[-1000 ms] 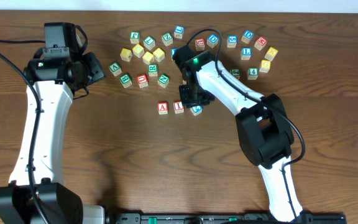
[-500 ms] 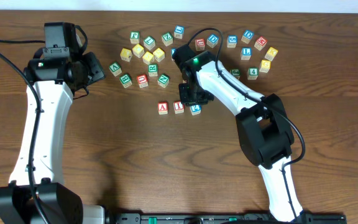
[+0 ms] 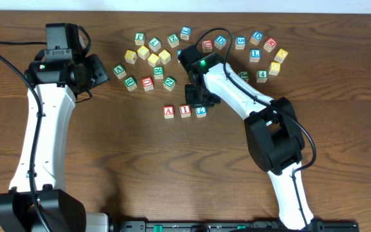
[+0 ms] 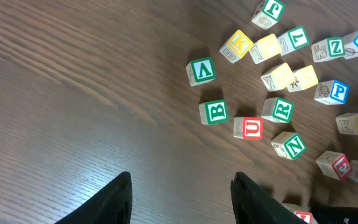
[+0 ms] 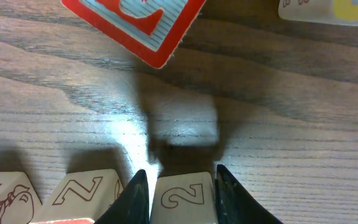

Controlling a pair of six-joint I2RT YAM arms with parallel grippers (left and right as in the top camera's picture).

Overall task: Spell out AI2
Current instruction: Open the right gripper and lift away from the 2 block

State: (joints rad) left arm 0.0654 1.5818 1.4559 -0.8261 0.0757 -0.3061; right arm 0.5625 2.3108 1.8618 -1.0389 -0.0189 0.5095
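Note:
A row stands on the wooden table: a red A block (image 3: 168, 111), a red I block (image 3: 185, 111) and a blue block with a 2 on it (image 3: 201, 111). My right gripper (image 3: 198, 96) sits over the 2 block at the row's right end. In the right wrist view its fingers (image 5: 178, 196) press both sides of the 2 block (image 5: 184, 198), and the I block (image 5: 82, 193) stands just left of it. My left gripper (image 3: 99, 69) is open and empty over bare wood at the far left (image 4: 185, 199).
Loose letter blocks lie behind the row: a left cluster (image 3: 150, 58) and a right cluster (image 3: 259, 50). The left wrist view shows green V (image 4: 201, 71), B (image 4: 215, 112), R (image 4: 277, 109), N (image 4: 289, 145) and red U (image 4: 248, 127). A red block (image 5: 135, 25) lies beyond the right gripper.
My right gripper has shifted the 2 block slightly left and back, squaring it in line with the A and I blocks. The left arm has not moved.

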